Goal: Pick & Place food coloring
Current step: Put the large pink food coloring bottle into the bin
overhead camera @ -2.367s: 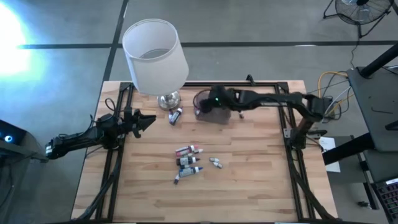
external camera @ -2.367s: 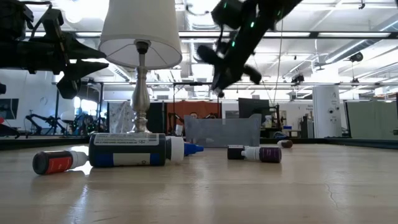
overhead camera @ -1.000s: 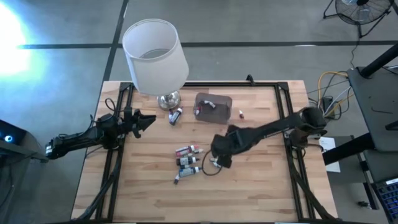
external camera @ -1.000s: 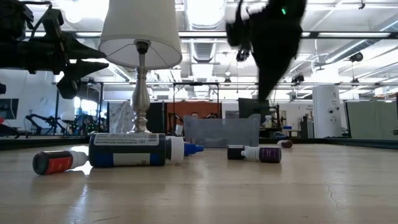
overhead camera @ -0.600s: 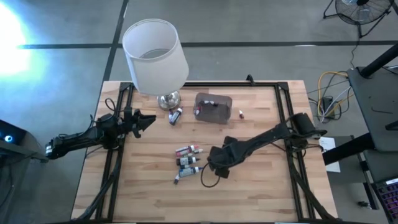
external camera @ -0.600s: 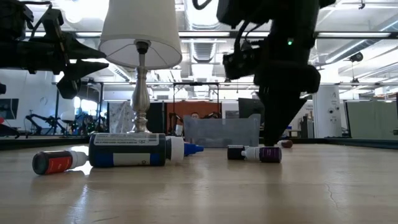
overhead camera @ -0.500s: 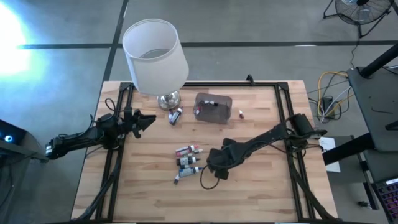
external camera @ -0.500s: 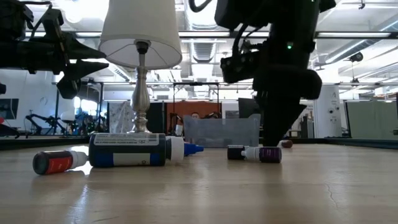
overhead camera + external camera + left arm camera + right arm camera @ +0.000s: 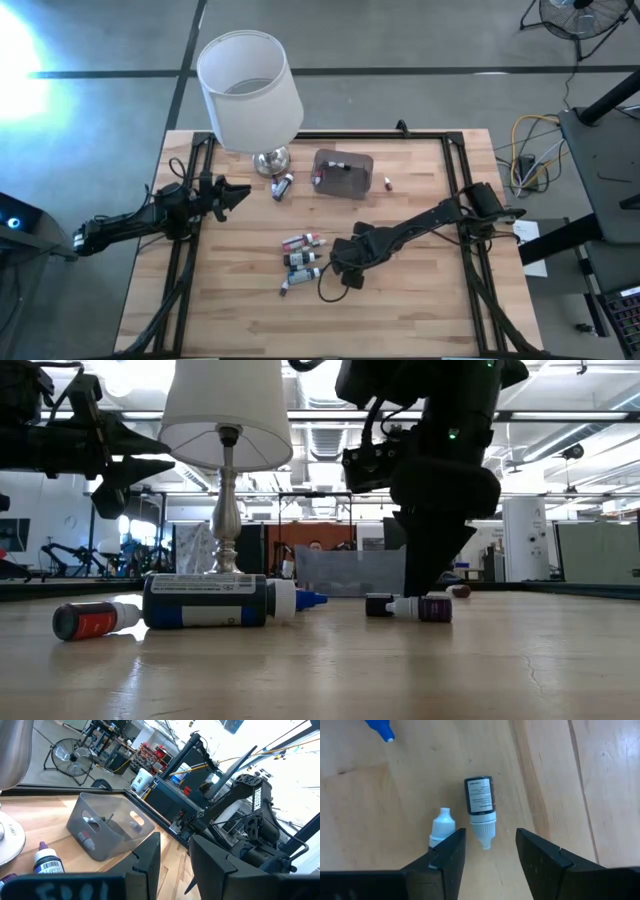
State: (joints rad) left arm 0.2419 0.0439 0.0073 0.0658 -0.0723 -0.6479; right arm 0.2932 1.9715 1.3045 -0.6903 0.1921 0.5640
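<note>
Several food coloring bottles (image 9: 303, 256) lie on their sides in a cluster mid-table. Just right of them lie two more: a dark bottle with a white cap (image 9: 480, 802) and a whitish one (image 9: 441, 827). My right gripper (image 9: 487, 852) is open, pointing down low over these two. Its fingers stand on either side of the dark bottle's cap end, and the whitish bottle lies right beside one finger. In the low view my right gripper (image 9: 425, 582) hangs just above the dark bottle (image 9: 420, 607). My left gripper (image 9: 235, 192) waits open at the table's left edge, holding nothing.
A translucent grey box (image 9: 343, 172) with bottles inside stands at the far middle. A white-shaded lamp (image 9: 250, 95) stands at the far left, with two bottles (image 9: 283, 186) lying by its base. A tiny object (image 9: 387, 183) lies right of the box. Black frame rails (image 9: 462, 210) run along the table's sides.
My right gripper has come down to just above the table and moved well toward the near side, over the two small bottles. The bottles have stayed where they were.
</note>
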